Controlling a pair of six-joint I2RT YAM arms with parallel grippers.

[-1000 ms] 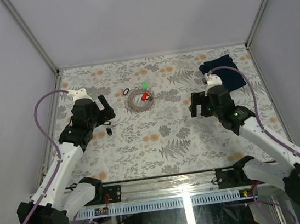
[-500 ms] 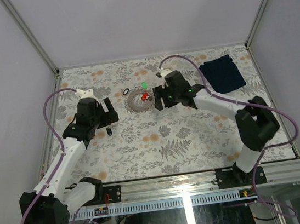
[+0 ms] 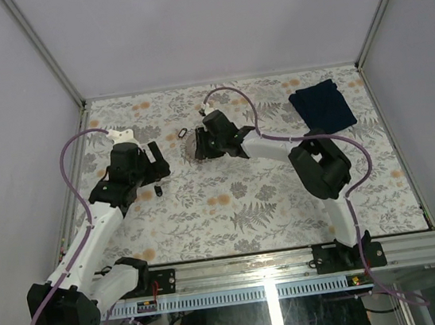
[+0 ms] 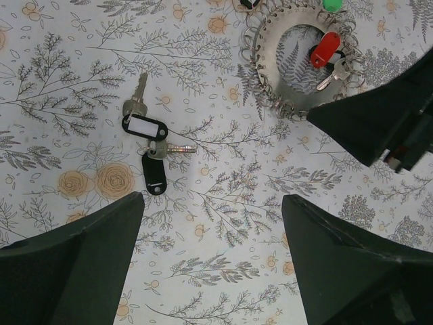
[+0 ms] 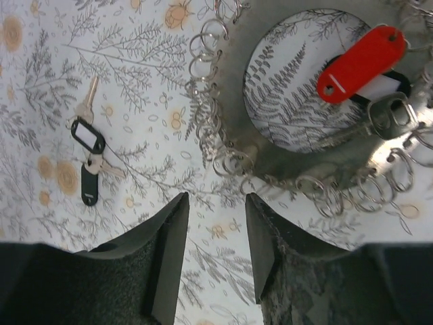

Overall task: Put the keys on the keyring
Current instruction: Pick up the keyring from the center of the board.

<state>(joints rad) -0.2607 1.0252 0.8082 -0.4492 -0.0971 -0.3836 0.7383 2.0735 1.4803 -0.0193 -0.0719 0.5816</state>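
The keys [image 4: 145, 145] lie flat on the floral table, two small metal keys joined to black tags, also seen as keys [image 5: 88, 159] and keys [image 3: 158, 191]. The keyring [image 4: 270, 95] is a flat silvery ring edged with small wire rings, with a red tag [image 4: 325, 49] and a green tag [image 4: 331, 3]. My right gripper [image 5: 216, 223] hovers open just beside the keyring [image 5: 237, 81], at its near-left rim, nothing between its fingers [image 5: 169, 250]. In the top view it [image 3: 201, 144] covers most of the keyring. My left gripper [image 4: 213, 257] is open, the keys ahead of it to the left.
A dark blue folded cloth [image 3: 323, 108] lies at the back right of the table. A small black key tag sits just behind and left of the keyring. The right arm stretches across the table's middle. Grey walls enclose the table on three sides.
The right arm has swung left from the right side of the table to over the keyring. The left arm has hardly moved. The keys and keyring lie where they were.
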